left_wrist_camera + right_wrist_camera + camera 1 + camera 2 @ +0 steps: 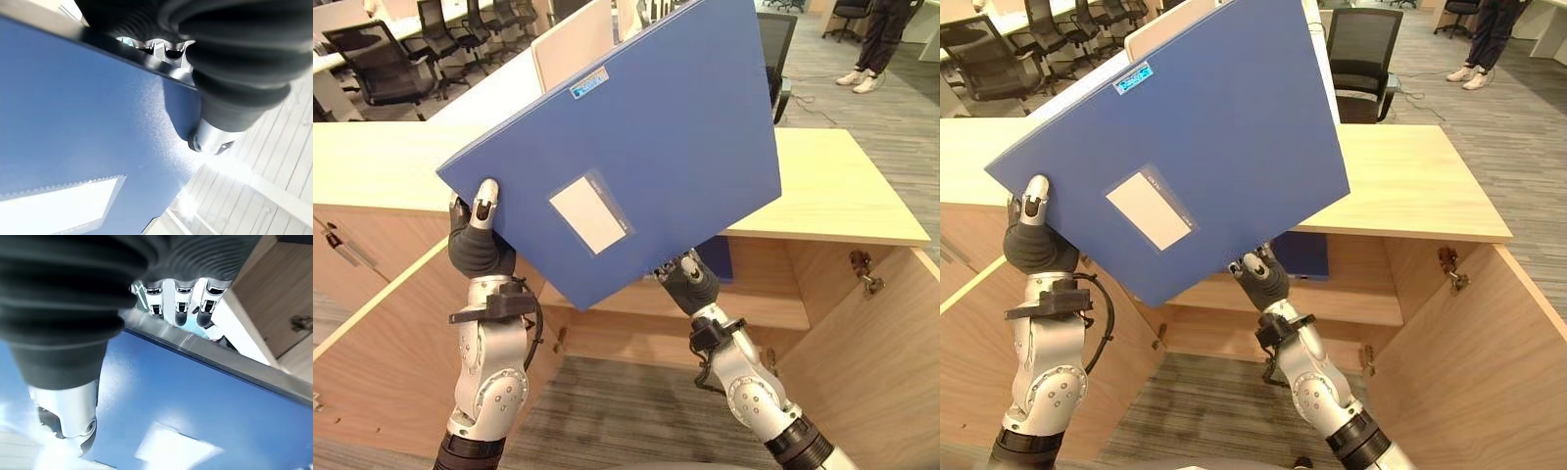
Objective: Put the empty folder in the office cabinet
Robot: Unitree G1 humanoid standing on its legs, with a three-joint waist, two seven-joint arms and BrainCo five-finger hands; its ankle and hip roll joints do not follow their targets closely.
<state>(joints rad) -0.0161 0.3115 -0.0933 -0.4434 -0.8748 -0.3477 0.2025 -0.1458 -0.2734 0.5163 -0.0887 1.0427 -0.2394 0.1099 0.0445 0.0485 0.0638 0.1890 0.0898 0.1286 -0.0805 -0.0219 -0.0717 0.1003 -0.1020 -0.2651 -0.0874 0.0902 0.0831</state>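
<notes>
a: two hands at one blue folder (636, 147), held up flat and tilted above the open cabinet (862, 323), its white label pocket (590, 211) facing the head camera.

b: how is it gripped?

a: the left hand (480, 235) pinches the lower left corner, thumb on the cover and fingers curled behind the edge. the right hand (688, 277) is still open at the bottom edge; its wrist view shows fingers (181, 308) open beside the rim.

b: where does it go?

a: i judge the shelf (773, 308) under the wooden top (842, 196). another blue folder (1301, 255) already stands at the back there.

b: how to do it well?

a: close the right hand on the edge, tip the folder down until it is level with the opening, lead with the far edge, keep both pinches firm so it doesn't swing, and clear the top board's front lip and the door hinge (864, 269).
</notes>
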